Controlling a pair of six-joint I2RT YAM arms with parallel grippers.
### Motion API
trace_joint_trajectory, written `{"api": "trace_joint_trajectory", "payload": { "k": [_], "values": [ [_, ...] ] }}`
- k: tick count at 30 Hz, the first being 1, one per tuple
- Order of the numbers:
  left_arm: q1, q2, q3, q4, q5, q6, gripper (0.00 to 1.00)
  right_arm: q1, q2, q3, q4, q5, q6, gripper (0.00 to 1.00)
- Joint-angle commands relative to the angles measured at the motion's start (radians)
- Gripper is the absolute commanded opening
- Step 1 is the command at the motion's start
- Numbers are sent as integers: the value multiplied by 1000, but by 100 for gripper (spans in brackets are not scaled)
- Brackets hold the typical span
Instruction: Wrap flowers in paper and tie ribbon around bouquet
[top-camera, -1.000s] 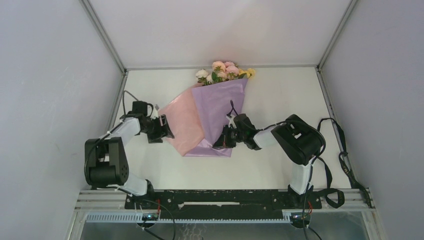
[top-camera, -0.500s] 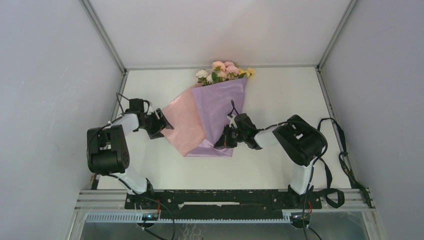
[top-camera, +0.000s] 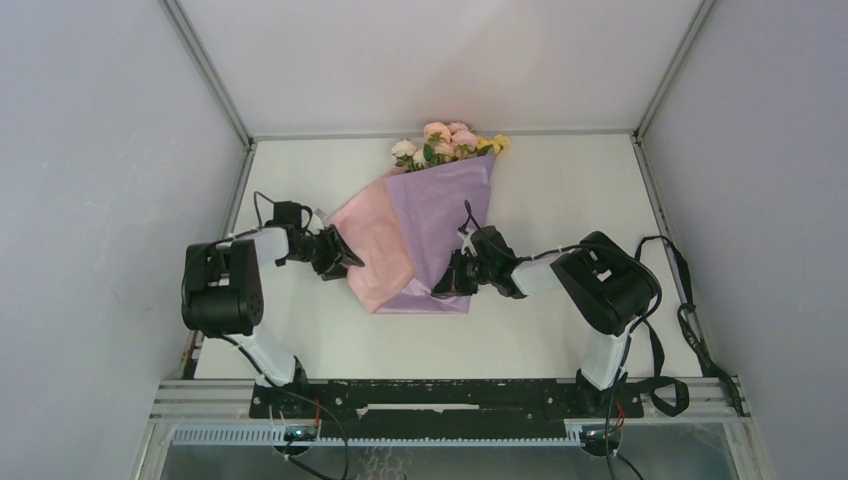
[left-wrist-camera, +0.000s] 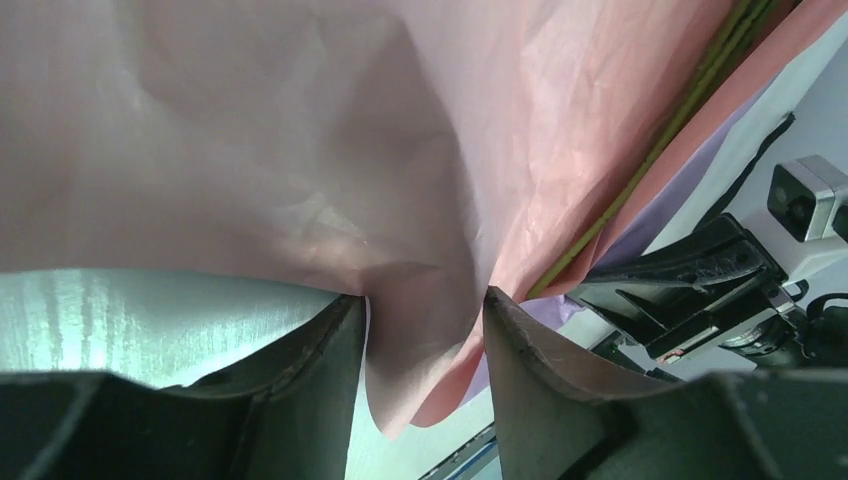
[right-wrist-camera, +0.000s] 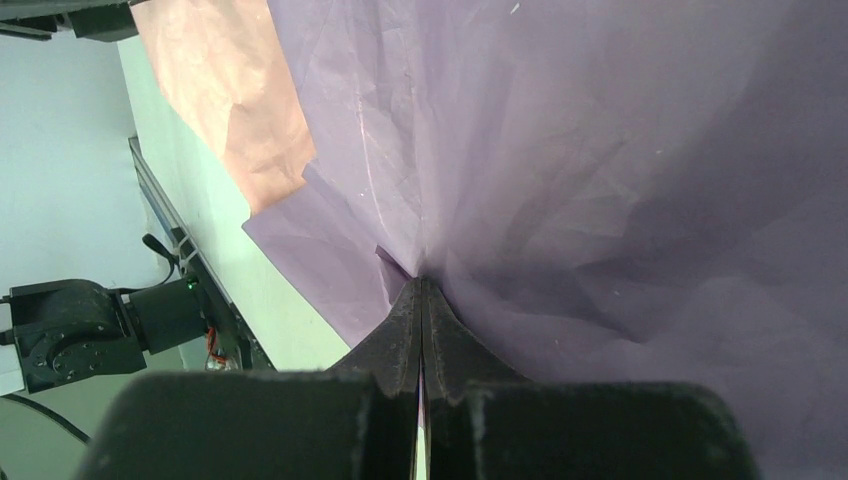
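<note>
Near side, left: the left tool (left-wrist-camera: 425, 300) stands at the left edge of the paper's (top-camera: 440, 210) turned-over pink face. Its jaws are apart. A hanging fold of that pink face lies in the gap between them; no pinch on it can be seen.

Near side, right: the right tool (right-wrist-camera: 421, 285) is closed, with its two fingers pressed together. A pucker of the lilac face is caught at their tips, close to the sheet's near right corner.

Centre: the paper lies on the white worktop (top-camera: 560, 190) between the two tools. It is folded into a rough cone, narrow towards the arms and widening away from them. The pink flap is on the left and the lilac flap overlaps it on the right. In the left wrist view, a thin green stem (left-wrist-camera: 650, 160) runs along under the edge of the pink flap.

Far side: the flowers (top-camera: 450, 142), in pink, white and yellow, project from the wide end of the cone, near the back edge of the worktop.
</note>
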Motion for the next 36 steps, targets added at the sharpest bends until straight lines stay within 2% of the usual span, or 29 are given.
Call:
{"api": "trace_joint_trajectory", "payload": {
  "k": [1,7,13,17,23,27,36],
  "values": [
    [-6,-64,-50,-25,17,-21,54,-15,6,-35,-135,96,-67,0],
    [-5,-114,-106,-41,13,-21,65,-16,8,-36,-136,96,-67,0],
    [-22,-35,-95,11,60,-51,60,-19,9,-35,-136,95,-67,0],
    [-54,-76,-127,59,103,-85,59,-22,6,-35,-144,97,-69,0],
    [-101,-209,-193,142,136,-136,72,-26,11,-36,-137,94,-68,0],
    [-101,-288,-258,186,60,-150,79,-26,11,-35,-139,96,-71,0],
    [-102,-312,-316,237,17,-193,73,-29,14,-35,-146,97,-79,0]
  ]
}}
